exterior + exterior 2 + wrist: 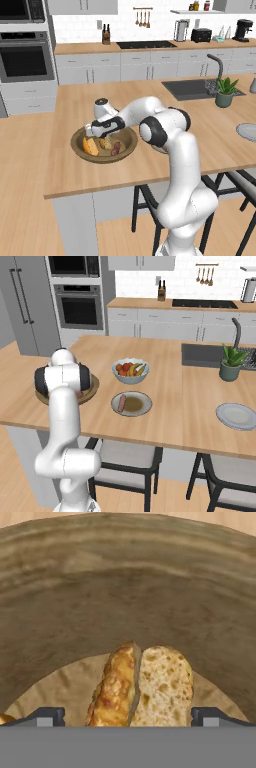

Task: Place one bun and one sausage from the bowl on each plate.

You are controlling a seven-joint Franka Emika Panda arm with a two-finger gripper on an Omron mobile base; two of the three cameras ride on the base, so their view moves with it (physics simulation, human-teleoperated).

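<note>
Split bun (142, 687), lying in the brown wooden bowl (80, 147) on the island counter (150, 165), between the wide-open, empty gripper's (127, 717) fingertips (47, 716); one plate (142, 406) holding a sausage (121, 403).

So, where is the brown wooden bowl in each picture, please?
Left base view: the brown wooden bowl lies left of centre on the counter, under the open jaws.
Right base view: it is at the left edge of the counter, mostly hidden behind the arm.
Hand view: its inner wall spans the picture, a split bun low in the middle.
Shared landmark: the potted plant near the sink.
</note>
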